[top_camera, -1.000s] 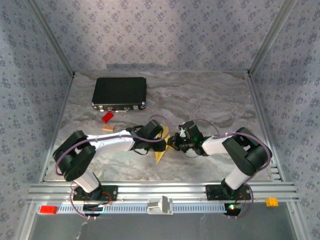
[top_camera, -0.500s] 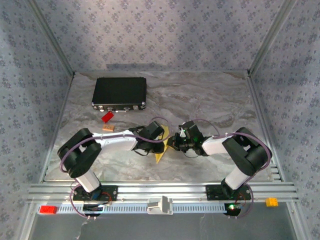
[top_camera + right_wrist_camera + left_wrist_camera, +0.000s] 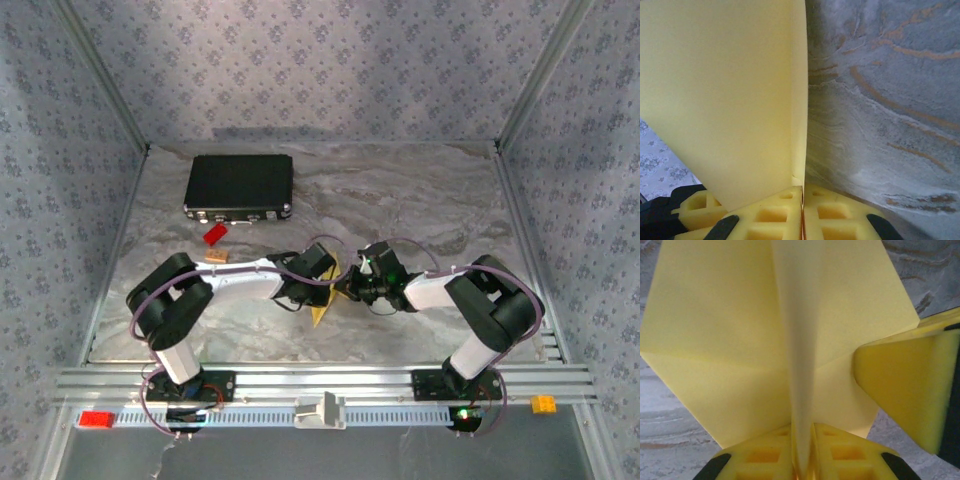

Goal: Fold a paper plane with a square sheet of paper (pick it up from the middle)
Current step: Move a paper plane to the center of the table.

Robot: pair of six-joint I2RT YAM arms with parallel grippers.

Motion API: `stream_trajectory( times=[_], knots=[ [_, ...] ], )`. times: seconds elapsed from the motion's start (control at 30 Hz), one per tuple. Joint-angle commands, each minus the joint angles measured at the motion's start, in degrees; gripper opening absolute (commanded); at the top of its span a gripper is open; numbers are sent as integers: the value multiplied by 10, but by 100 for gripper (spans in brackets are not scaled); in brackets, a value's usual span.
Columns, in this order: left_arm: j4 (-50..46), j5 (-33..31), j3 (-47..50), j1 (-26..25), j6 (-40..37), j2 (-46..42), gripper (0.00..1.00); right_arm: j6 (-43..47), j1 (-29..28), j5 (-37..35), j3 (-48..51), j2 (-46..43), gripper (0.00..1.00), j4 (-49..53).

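Note for you: the pale-yellow paper plane [image 3: 320,308], a slim folded dart, sits mid-way across the grey marbled table [image 3: 420,200], between the two arms, with its point toward the near edge. Your left gripper [image 3: 802,460] has its yellow foam pads closing on the raised centre crease. Your right gripper [image 3: 803,212] is clamped on a paper edge, just beside the left one.

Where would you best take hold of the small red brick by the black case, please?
I'd grip the red brick across its narrow width, coming straight down: it lies flat and slanted on the table, likely too low for a sideways approach.
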State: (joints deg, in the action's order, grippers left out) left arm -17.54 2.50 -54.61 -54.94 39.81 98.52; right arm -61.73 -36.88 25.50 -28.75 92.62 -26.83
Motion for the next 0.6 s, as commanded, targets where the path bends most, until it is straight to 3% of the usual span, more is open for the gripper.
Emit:
stream_trajectory(
  times=[0.0,0.33,0.57],
  knots=[
    [-27,-17,-19,-7,-10,13,12,-3,3,-2,7,-11,10,5],
    [-72,-51,-51,-22,-1,42,5,4,14,-7,11,-38,15,31],
    [-100,-84,-73,-23,37,37,4,50,44,-59,17,-151,21,183]
  ],
)
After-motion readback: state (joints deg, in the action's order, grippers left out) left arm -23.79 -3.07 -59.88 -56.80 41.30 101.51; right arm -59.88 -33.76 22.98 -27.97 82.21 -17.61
